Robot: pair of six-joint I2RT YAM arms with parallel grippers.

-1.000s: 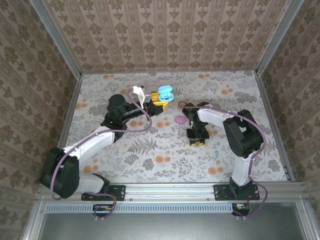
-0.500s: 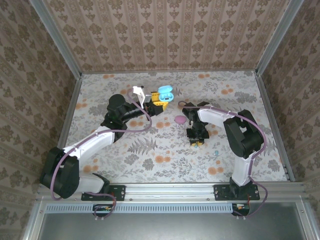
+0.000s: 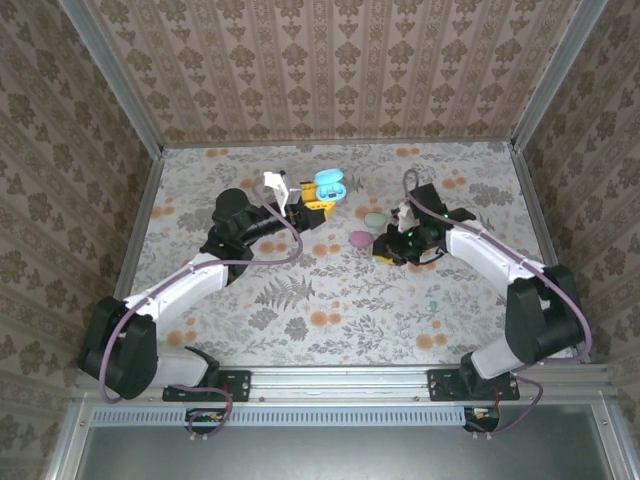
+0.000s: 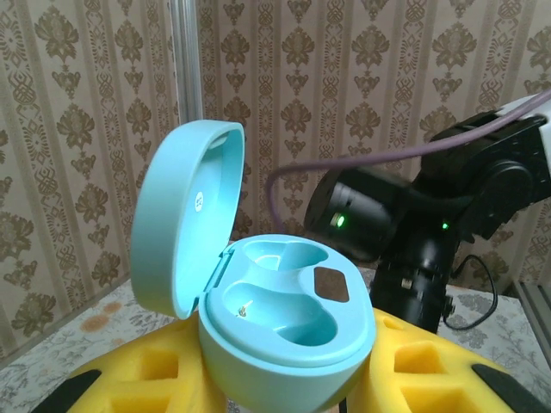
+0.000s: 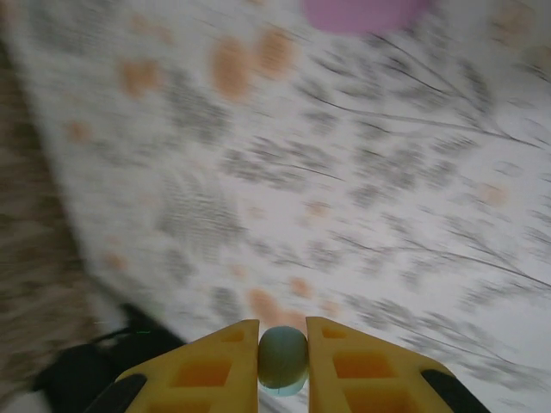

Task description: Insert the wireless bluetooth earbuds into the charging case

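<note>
**A:** Where is the bud?

**B:** The mint earbud (image 5: 283, 360) is pinched at the very tips of the right gripper (image 5: 283, 334), between its yellow fingers (image 5: 215, 366), held over the floral table (image 5: 362, 172).

**A:** Which way does it point?

**B:** It is a small oval, a little taller than wide in the right wrist view, so its long axis runs along the fingers. That picture is smeared and the pads cover the bud's sides, so I cannot tell which end is which.

**A:** And the case?

**B:** The light blue charging case (image 4: 284, 318) is clamped in the left gripper (image 4: 288, 383), whose yellow fingers press on its lower half from both sides. Its opening faces up. The lid (image 4: 185, 215) stands open, hinged on the left in that wrist view. Both wells are empty, with a dark patch beside them. The frame edge cuts off the case's bottom.

**A:** Anything else on the table?

**B:** From above, a pink case (image 3: 360, 238) and a mint case (image 3: 375, 220) lie touching or nearly so, just beside the right gripper, between the two arms. A tiny light blue speck (image 3: 432, 306) lies well apart from them, nearer the right arm's base, and it is too small to make out
</note>
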